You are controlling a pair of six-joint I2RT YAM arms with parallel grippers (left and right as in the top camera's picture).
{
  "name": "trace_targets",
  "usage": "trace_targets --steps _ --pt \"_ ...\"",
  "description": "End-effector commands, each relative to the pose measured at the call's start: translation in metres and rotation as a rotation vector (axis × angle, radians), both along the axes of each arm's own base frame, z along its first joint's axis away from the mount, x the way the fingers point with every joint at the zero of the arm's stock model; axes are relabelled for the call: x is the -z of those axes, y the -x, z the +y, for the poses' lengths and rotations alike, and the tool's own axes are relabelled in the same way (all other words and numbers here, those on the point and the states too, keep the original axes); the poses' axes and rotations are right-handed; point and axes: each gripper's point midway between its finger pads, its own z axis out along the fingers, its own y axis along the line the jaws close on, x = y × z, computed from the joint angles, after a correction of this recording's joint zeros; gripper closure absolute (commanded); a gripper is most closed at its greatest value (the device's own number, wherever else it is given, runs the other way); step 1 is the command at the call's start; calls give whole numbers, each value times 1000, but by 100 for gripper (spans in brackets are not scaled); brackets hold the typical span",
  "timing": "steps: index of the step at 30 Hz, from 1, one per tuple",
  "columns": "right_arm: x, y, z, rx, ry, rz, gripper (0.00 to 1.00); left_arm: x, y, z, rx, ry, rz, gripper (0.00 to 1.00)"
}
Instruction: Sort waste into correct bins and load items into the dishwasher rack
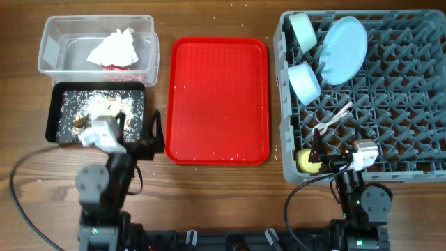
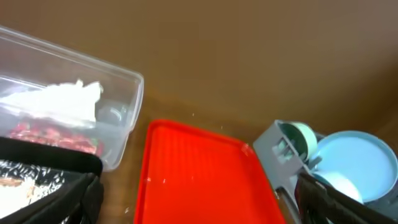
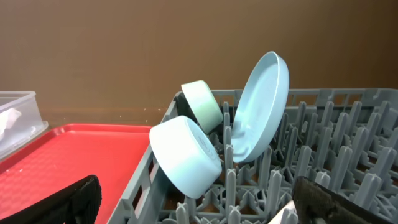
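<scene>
The clear tub (image 1: pixel 50 43) holds the white napkin (image 1: pixel 113 47) and the red-and-white wrapper (image 1: pixel 118 67). Below it, the black tray (image 1: pixel 51 115) carries food scraps and crumbs (image 1: pixel 97 104). In the grey rack (image 1: pixel 411 104) stand the blue plate (image 1: pixel 346 49), green bowl (image 1: pixel 302 31) and blue bowl (image 1: pixel 304 81). The white fork and spoon (image 1: pixel 334 118) and the yellow cup (image 1: pixel 307 161) lie nearer the front. My left gripper (image 1: pixel 143 136) (image 2: pixel 199 211) is open and holds nothing, between the black tray and the red tray. My right gripper (image 1: pixel 331 155) (image 3: pixel 199 208) hangs open over the rack's front-left corner.
The flat red tray (image 1: pixel 219 90) lies between the bins and the rack with only a few pale crumbs on it. A black cable (image 1: pixel 21 181) loops over the wooden table at the front left.
</scene>
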Motion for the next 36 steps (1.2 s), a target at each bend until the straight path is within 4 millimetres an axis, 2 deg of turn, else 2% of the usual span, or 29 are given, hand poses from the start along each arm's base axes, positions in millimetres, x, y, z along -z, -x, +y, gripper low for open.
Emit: trace_targets --steps 1,10,14,17,36 --pt "-3 1 2 -12 4 -16 0 24 14 1 -6 -8 -61 0" --pt "-3 1 2 -12 4 -16 0 47 22 10 -58 -9 -108 0" --pt "-3 1 2 -12 3 -16 0 54 26 11 -61 -11 -83 0" --pt "-3 1 2 -12 4 -16 0 66 27 15 -77 -13 -34 0" --pt "-3 1 2 -12 3 -16 0 65 27 16 -78 -13 -37 0"
